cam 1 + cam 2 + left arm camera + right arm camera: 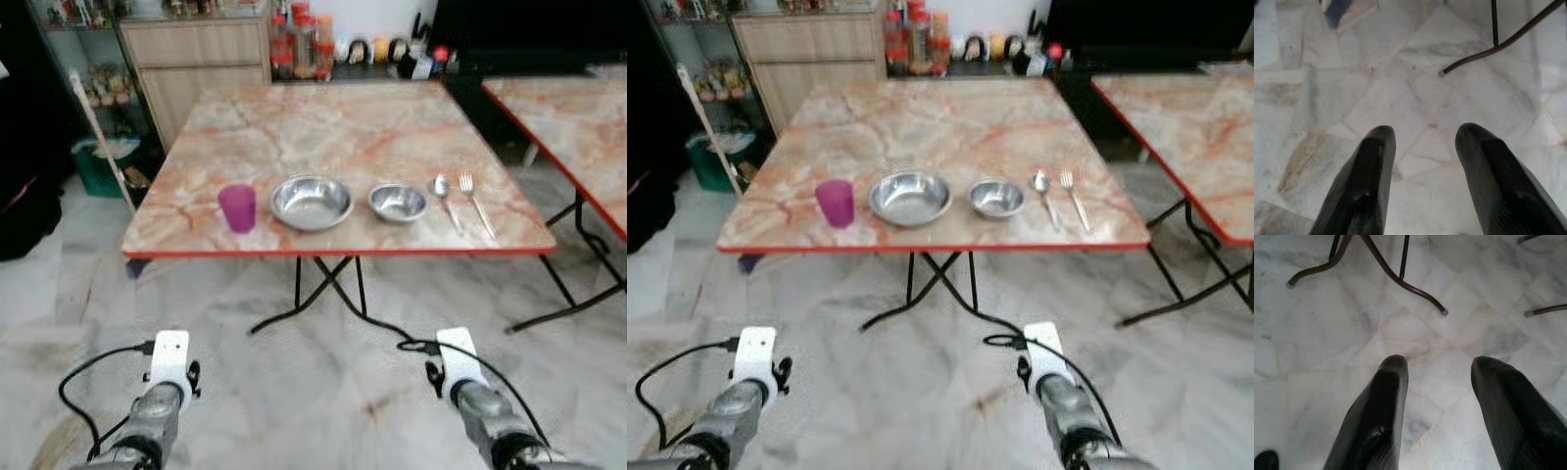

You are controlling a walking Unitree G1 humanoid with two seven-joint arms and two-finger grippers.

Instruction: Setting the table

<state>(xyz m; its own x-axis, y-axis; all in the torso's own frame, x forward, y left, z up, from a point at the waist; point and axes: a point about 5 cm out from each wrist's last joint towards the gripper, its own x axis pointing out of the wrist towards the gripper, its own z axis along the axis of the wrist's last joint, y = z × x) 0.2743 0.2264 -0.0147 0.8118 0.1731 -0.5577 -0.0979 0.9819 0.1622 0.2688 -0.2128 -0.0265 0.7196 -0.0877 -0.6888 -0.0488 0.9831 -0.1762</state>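
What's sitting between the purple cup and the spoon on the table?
Two shiny metal bowls: the big bowl right beside the purple cup, then the small bowl just before the spoon. The left eye view shows the whole row.

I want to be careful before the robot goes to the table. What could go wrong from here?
1. The purple cup, large steel bowl, small steel bowl, spoon and fork sit near the table's red front edge; a bump could push them off.
2. The folding legs splay onto the floor and might catch a foot.
3. Cables loop beside both wrists and may snag.
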